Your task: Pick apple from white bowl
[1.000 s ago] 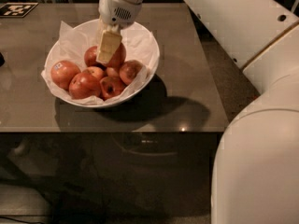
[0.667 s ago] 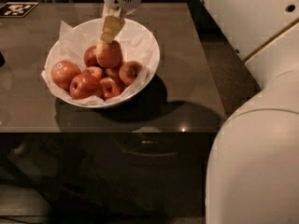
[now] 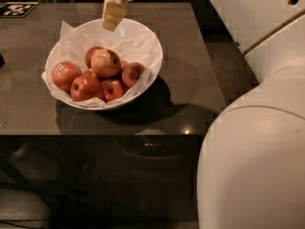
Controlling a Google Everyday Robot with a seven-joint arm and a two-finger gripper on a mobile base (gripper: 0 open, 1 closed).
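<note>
Yellow-orange with a red blush, the apple (image 3: 105,62) lies on top of the darker red apples (image 3: 86,86) in the white bowl (image 3: 159,61) on the desk (image 3: 190,75). My end effector (image 3: 113,14) hangs above the bowl's far rim, carrying nothing. Whether it is apart or together I cannot tell. Grasp and lift are both left to do.
</note>
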